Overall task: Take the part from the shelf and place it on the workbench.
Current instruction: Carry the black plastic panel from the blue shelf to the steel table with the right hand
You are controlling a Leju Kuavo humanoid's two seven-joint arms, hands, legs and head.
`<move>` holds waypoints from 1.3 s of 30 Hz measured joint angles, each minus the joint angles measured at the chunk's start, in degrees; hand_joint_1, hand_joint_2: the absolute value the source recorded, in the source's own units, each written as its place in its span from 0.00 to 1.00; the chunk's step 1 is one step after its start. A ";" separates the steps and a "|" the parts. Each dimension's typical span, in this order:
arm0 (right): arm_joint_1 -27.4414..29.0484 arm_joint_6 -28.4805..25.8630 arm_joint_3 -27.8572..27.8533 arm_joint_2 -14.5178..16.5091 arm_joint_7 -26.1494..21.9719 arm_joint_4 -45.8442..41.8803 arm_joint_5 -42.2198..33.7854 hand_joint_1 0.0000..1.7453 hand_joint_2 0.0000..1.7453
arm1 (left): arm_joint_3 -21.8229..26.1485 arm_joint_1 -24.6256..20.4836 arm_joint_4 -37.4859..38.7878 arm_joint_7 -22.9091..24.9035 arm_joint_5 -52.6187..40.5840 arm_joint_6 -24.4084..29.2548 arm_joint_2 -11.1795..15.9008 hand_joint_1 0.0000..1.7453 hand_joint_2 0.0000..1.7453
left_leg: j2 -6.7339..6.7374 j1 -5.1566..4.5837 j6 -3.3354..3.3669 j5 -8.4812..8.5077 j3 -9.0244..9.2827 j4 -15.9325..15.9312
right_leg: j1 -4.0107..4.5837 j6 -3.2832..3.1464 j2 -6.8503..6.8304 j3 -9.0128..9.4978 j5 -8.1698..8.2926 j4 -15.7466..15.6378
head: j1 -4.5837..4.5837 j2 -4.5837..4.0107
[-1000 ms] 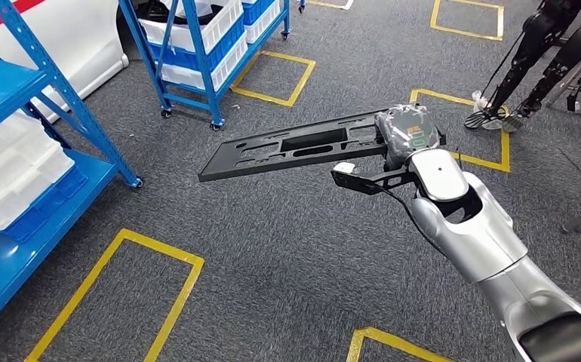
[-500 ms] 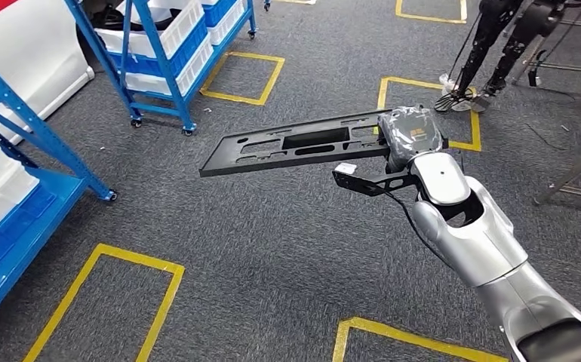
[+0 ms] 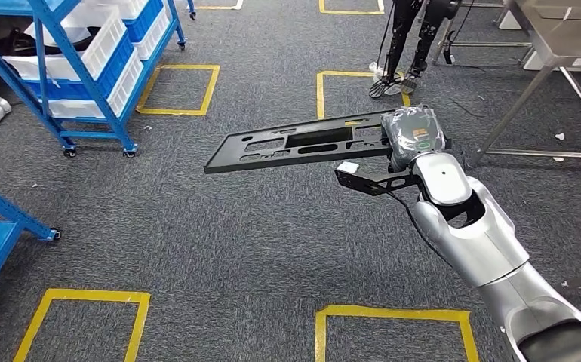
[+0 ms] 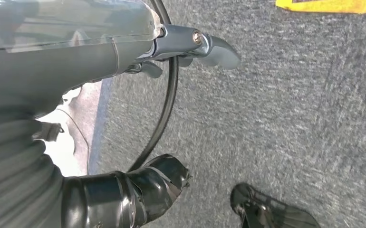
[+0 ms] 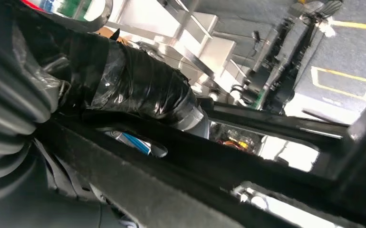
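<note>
Right hand (image 3: 416, 136) grips the black part (image 3: 302, 145) above carpet, blue shelf (image 3: 69, 68) left, metal workbench (image 3: 559, 45) right.

This is a workshop or factory floor set up for robot trials. Grey carpet (image 3: 219, 249) covers the ground, marked out with yellow tape squares (image 3: 176, 89) (parking spots, by the look of them). Blue metal racks on wheels (image 3: 69, 68) hold white and blue plastic bins (image 3: 106, 47). A steel workbench (image 3: 555, 38) stands at the far right corner, and the dark legs of another robot (image 3: 408, 41) stand on the carpet beside it.
</note>
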 joint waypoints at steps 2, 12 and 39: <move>-0.09 -0.02 -0.19 -0.15 -0.11 -0.01 0.21 1.00 1.00 | 0.01 -0.01 0.00 -0.07 -0.08 -0.03 -0.07 0.00 1.00 | 1.62 0.14 0.41 1.14 0.40 -1.80 | 0.54 0.35 -4.20 -1.14 -2.09 2.34 | 0.21 0.00; -0.44 -0.03 -0.54 -0.07 -0.03 0.23 1.45 1.00 1.00 | 0.01 0.34 0.00 -0.10 -0.25 -0.37 -0.25 0.00 1.00 | 7.41 -0.50 -0.01 0.82 -0.85 -0.22 | 1.56 -0.60 -14.05 4.16 -2.59 -1.35 | 0.33 0.01; 2.44 -0.26 -3.87 -1.91 0.63 0.45 3.20 1.00 1.00 | 0.36 0.60 0.00 -0.04 -0.31 -0.50 -0.13 0.00 1.00 | 7.03 0.13 0.02 -0.13 -0.96 0.73 | 0.38 0.55 -10.44 -2.98 -5.45 10.72 | 0.66 0.01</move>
